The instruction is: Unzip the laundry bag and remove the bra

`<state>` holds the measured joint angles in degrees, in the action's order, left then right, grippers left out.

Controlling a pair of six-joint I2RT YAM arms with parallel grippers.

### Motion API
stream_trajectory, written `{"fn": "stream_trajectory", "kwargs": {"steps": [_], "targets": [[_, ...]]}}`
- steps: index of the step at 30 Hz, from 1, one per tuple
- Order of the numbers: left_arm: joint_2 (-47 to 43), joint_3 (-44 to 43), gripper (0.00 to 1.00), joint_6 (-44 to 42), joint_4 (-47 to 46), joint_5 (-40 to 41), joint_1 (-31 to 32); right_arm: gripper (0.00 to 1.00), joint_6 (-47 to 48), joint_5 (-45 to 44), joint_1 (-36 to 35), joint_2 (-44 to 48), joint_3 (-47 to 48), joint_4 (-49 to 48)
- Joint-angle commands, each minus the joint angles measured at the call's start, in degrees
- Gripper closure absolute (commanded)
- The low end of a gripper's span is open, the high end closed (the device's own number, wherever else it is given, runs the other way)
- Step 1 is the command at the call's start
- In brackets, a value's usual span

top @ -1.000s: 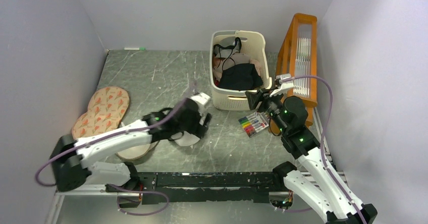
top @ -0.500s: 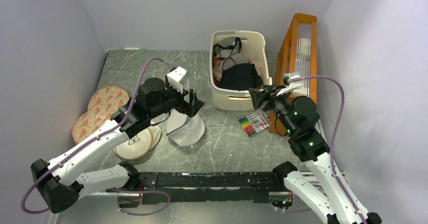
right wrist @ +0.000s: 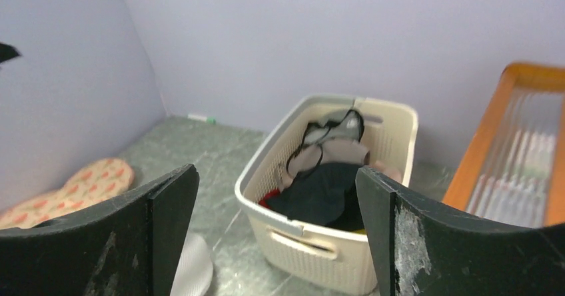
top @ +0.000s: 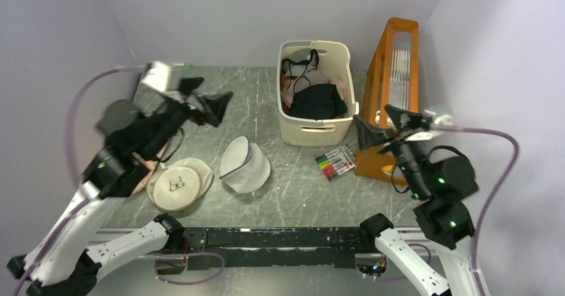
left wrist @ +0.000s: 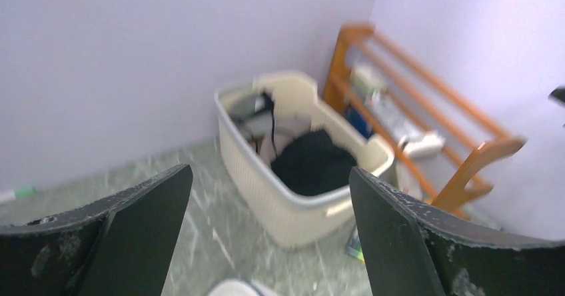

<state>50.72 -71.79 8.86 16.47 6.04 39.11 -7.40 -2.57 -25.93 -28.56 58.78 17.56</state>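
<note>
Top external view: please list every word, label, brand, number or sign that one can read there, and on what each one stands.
No text can be read in this view.
Pack of coloured markers: any printing is too small to read.
Cream round pad: a small dark mark shaped like spectacles, no letters.

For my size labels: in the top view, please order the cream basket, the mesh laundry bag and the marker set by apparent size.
Largest: cream basket.
Then: laundry bag.
Smallest: marker set.
The differences are clear.

2 arms aloft; left tool [top: 214, 89] and right tool [top: 372, 115] with jaws spread.
</note>
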Motion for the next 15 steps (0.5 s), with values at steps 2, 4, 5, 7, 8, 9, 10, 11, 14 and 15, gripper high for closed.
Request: {"fn": "stream_trajectory", "kwargs": {"steps": [2, 4, 5, 7, 8, 9, 10, 11, 14, 15], "targets": [[-6.7, -6.3, 0.01, -4.0, -1.6, -0.7, -0.4, 0.08, 3.3, -3.2, 0.1, 2.7, 9.0, 5.3], [-7.6, -7.8, 0.00, -4.2, 0.2, -0.8, -0.4, 0.05, 3.9, -4.1, 0.1, 3.3, 11.9, 7.0], [-8.0, -8.5, 0.01, -4.2, 1.1, -0.5, -0.4, 0.02, 4.1, -4.2, 0.1, 3.8, 13.0, 7.3], [-8.9, -8.9, 0.01, -3.7, 2.5, 0.4, -0.4, 0.00, 4.5, -4.7, 0.1, 5.1, 14.1, 7.1], [-9.6, -8.7, 0.00, -3.3, 2.9, 0.6, -0.4, 0.00, 4.5, -5.3, 0.1, 5.7, 14.2, 6.9], [-10.2, -8.2, 0.00, -2.9, 2.9, 0.7, -0.4, 0.00, 4.8, -5.6, 0.1, 6.1, 14.3, 6.3], [-10.8, -7.6, 0.01, -2.7, 2.8, 0.6, -0.4, 0.00, 4.9, -5.9, 0.2, 6.0, 14.9, 6.7], [-11.3, -7.2, 0.01, -2.5, 3.0, 0.6, -0.4, 0.00, 4.8, -6.6, 0.2, 5.6, 15.6, 7.3], [-11.7, -7.5, 0.00, -1.8, 4.6, 1.4, -0.4, 0.00, 3.9, -9.4, 0.4, 4.6, 16.3, 8.0], [-11.7, -7.7, 0.00, -1.6, 5.3, 1.4, -0.4, 0.00, 3.8, -9.5, 0.4, 4.5, 16.2, 7.9]]}}
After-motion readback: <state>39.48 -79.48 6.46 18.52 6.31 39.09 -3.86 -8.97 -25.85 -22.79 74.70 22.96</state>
